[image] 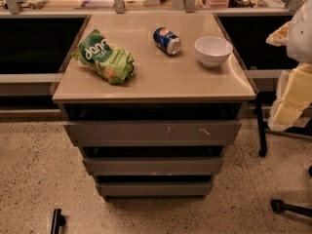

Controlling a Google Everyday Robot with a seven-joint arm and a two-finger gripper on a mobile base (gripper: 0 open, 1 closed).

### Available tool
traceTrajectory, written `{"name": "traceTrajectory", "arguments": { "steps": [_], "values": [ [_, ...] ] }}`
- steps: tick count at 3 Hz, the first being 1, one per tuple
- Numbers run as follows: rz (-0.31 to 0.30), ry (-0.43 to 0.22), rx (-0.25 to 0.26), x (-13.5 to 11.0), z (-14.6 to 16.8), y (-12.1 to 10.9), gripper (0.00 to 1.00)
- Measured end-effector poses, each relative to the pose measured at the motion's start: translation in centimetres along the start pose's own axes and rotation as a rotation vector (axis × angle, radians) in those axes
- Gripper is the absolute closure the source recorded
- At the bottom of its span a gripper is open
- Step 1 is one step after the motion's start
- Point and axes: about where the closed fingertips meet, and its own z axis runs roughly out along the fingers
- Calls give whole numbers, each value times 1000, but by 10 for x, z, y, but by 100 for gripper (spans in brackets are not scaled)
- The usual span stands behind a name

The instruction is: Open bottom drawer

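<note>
A green snack bag [104, 57] lies on the left of the beige surface [146, 84]. Under the surface's front edge, the bottom drawer [155, 188] is the lowest and narrowest of three grey fronts, just above the speckled floor. A Pepsi can [167, 40] lies on its side, with a white bowl [213, 51] beside it. The tool [292, 96] hangs at the right edge, off the surface; it is fully open.

Grey bottom drawer [154, 188]; cream pincer [286, 112] — right edge.
</note>
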Motion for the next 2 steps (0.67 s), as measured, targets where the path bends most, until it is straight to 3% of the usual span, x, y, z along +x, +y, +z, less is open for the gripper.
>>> {"name": "traceTrajectory", "arguments": {
  "steps": [2],
  "values": [
    [21, -38, 22, 5, 6, 10, 0]
  ]
}}
